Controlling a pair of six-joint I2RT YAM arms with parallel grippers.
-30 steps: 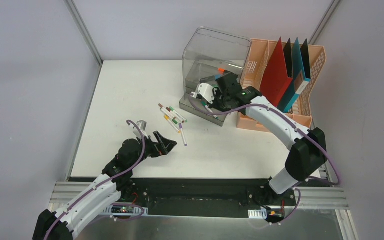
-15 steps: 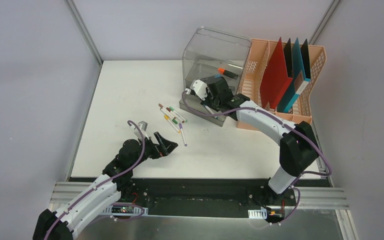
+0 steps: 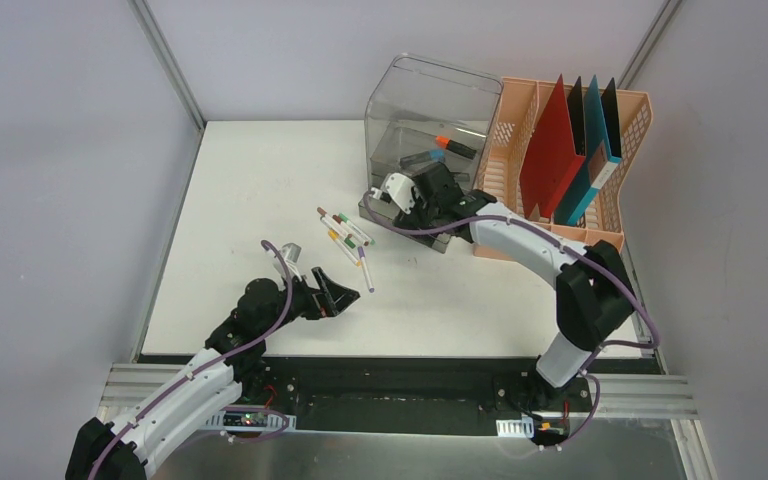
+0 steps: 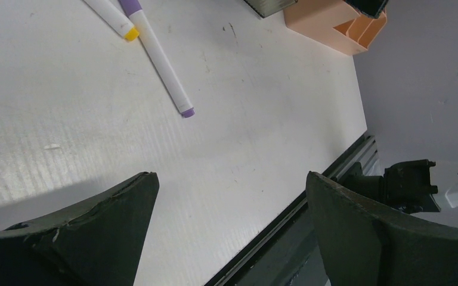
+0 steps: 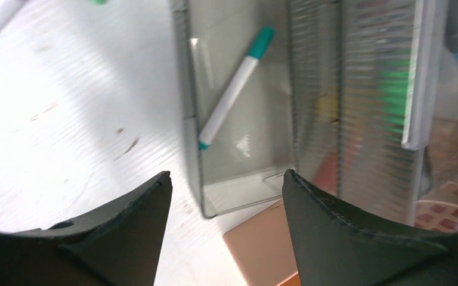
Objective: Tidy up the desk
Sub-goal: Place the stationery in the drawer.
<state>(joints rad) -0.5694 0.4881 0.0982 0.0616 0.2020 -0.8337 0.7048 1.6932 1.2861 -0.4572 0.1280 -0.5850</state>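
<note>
Your worktop (image 3: 250, 180) runs open from the bin (image 3: 430, 100) leftward to its edge. Right jaws stand released at the bin's front lip, a teal pen (image 5: 232, 92) inside it. Left jaws gape unladen, well in front of the bin; loose pens (image 3: 345, 235) lie between.

Bright even light, blurred glare on desk (image 5: 53, 101)
</note>
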